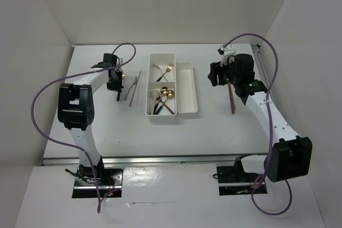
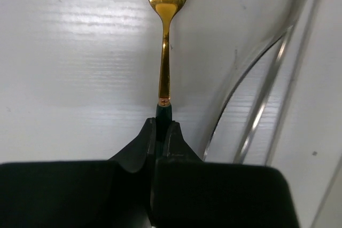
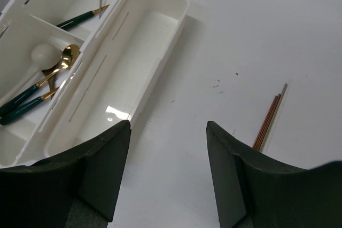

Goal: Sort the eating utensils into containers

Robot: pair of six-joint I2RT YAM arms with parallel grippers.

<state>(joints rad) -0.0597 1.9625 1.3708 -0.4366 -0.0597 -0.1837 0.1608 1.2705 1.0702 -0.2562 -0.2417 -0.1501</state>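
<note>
Near compartment of the wide tray (image 1: 151, 111): gold spoons (image 1: 165, 95) with green handles and a white spoon (image 3: 45, 54). The narrow tray (image 3: 176, 12) touches its right side. Further right, brown chopsticks (image 3: 267, 124) lie on the table (image 1: 107, 126). Near them is the right gripper (image 3: 168, 126), jaws apart and holding nothing. Left of the trays, the left gripper (image 2: 163, 124) is clamped on a gold fork (image 2: 165, 52) by its green handle, beside silver chopsticks (image 1: 133, 88). Far compartment: another fork (image 1: 167, 70).

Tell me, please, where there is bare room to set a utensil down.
The narrow tray is empty. Bare table lies in front of both trays, and between that tray and the copper chopsticks. Crowded: the two-compartment tray's near half, and left of it, silver chopsticks and the left gripper holding a gold fork.
</note>
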